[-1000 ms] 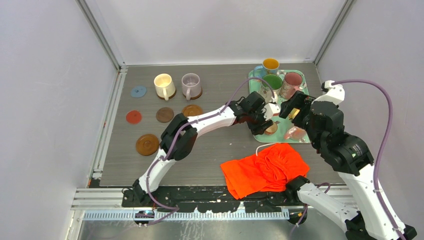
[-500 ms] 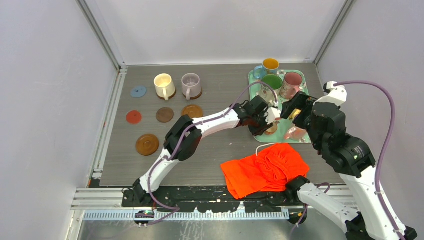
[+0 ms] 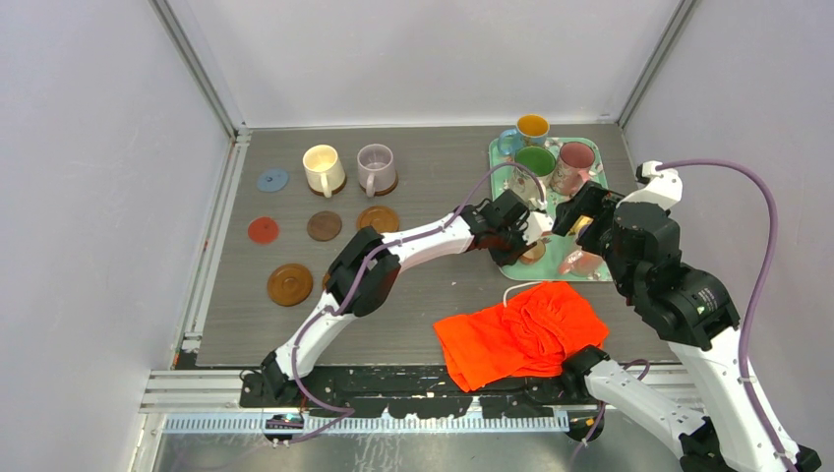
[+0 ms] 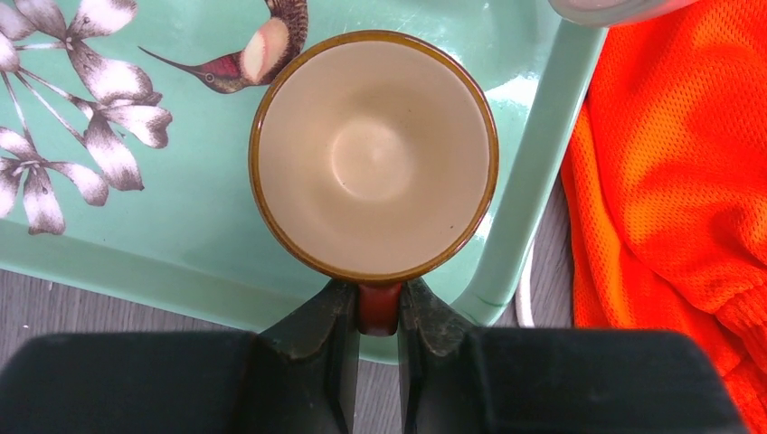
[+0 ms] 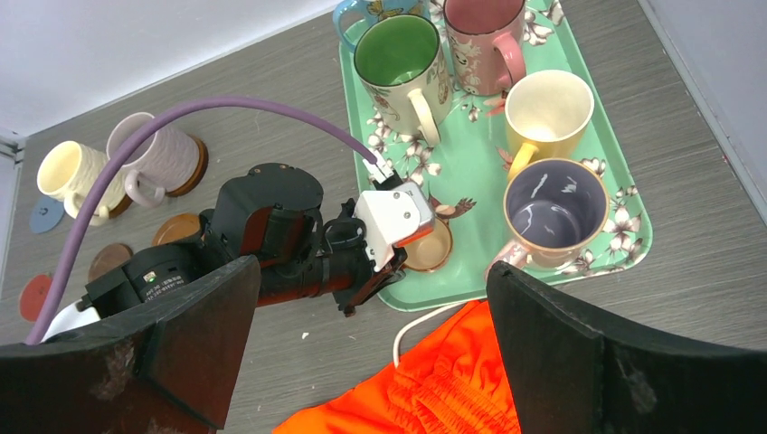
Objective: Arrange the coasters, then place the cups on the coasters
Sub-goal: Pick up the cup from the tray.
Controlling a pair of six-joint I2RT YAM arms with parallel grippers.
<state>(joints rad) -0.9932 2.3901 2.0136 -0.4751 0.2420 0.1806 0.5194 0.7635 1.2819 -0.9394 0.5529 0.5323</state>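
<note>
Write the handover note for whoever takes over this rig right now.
Left claw: shut on the handle of the small cup, which stands in the tray near its edge.
Right claw: open, empty, above the tray.
Done: cream mug and lilac mug stand on coasters, far left.
Left: the small cup and five mugs in the tray. Bare: blue coaster, red coaster, four brown coasters.

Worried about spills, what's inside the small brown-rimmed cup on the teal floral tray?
Nothing visible: the small brown-rimmed ceramic cup shows a bare cream inside down to its bottom. The left gripper pinches its handle. The part of the teal floral tray directly under the cup is covered.
</note>
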